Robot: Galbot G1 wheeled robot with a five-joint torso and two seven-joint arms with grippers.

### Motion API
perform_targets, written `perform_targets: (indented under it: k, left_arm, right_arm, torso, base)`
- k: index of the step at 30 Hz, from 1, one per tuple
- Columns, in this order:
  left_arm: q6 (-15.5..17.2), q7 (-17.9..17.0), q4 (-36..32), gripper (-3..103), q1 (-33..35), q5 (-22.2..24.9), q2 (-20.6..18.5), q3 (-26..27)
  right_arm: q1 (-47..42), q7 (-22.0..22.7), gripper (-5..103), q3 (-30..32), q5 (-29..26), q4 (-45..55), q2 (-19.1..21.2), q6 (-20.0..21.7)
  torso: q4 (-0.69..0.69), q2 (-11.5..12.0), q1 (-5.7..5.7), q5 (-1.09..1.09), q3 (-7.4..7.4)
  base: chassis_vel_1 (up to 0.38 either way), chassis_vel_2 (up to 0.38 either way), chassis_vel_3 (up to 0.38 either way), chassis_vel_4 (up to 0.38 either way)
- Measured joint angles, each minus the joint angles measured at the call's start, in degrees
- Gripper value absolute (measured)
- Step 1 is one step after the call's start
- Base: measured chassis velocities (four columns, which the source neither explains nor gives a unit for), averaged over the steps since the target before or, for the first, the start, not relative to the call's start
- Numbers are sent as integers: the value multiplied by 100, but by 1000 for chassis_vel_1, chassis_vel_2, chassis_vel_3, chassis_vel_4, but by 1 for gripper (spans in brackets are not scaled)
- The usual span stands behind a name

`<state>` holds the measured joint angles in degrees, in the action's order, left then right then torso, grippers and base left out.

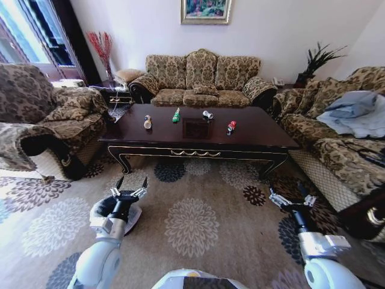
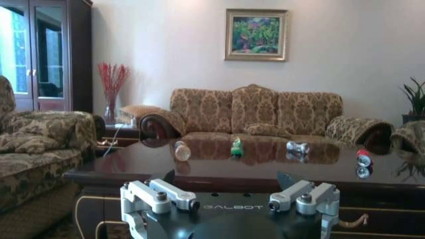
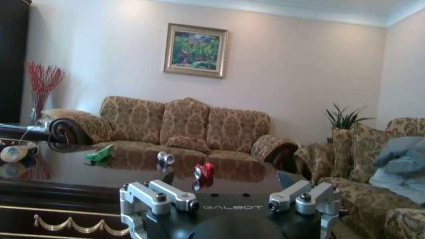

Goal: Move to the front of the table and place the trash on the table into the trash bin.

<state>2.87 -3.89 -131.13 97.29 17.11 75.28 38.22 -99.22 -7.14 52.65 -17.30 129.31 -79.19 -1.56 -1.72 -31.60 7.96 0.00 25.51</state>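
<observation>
The one readable text is the brand "GALBOT", in pale capitals on the dark body of each gripper. On the left gripper (image 2: pixel 229 199) it sits at lower centre of the left wrist view. On the right gripper (image 3: pixel 229 199) it sits at lower centre of the right wrist view.

Patterned sofa (image 1: pixel 201 78), framed painting (image 1: pixel 206 11), red twigs in vase (image 1: pixel 101 48), floral rug (image 1: pixel 192 226).
</observation>
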Motion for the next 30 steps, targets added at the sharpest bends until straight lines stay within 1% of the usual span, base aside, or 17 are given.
perform_targets:
  k: [15,17,19,30]
  left_arm:
    - [34,-1,36,100,-9,-4,-15,-10]
    - [35,-1,38,100,-9,-7,-19,-10]
    - [37,0,40,100,-11,-10,-24,-9]
    - [36,2,10,100,-5,-11,-24,-1]
  right_arm:
    - [2,-99,100,26,33,-123,-19,-41]
    - [3,-134,100,28,33,-132,-18,-60]
    - [13,-254,100,33,20,-152,-16,-171]
    - [10,-293,100,52,37,-155,-16,-241]
  torso:
    - [0,0,0,0,0]
    - [0,0,0,0,0]
    - [0,0,0,0,0]
    - [0,0,0,0,0]
  base:
    - [0,0,0,0]
    - [0,0,0,0]
    - [0,0,0,0]
    - [0,0,0,0]
